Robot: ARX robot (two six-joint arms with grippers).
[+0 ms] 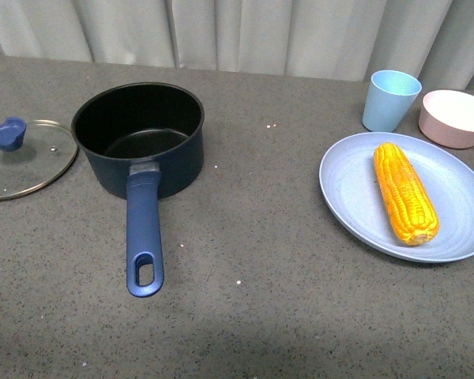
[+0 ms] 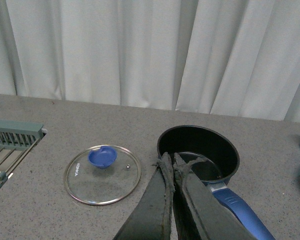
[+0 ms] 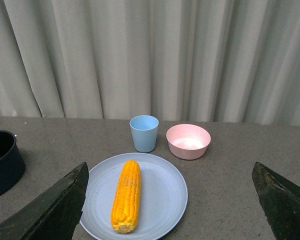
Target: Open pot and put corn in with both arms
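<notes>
The dark navy pot [image 1: 138, 138] stands open and empty on the grey counter, its long blue handle [image 1: 144, 237] pointing toward me. The corn [image 1: 404, 192] lies on a pale blue plate [image 1: 355, 197] at the right. Neither arm shows in the front view. In the left wrist view my left gripper [image 2: 170, 162] is shut and empty, raised between the pot [image 2: 198, 150] and the glass lid [image 2: 103, 173]. In the right wrist view my right gripper [image 3: 170, 172] is wide open above the plate [image 3: 162, 195], with the corn [image 3: 127, 195] between its fingers and below.
The glass lid with a blue knob [image 1: 20, 156] lies flat left of the pot. A light blue cup [image 1: 390, 99] and a pink bowl [image 1: 456, 117] stand behind the plate. A grey rack [image 2: 12, 137] sits at the counter's left edge. A curtain hangs behind.
</notes>
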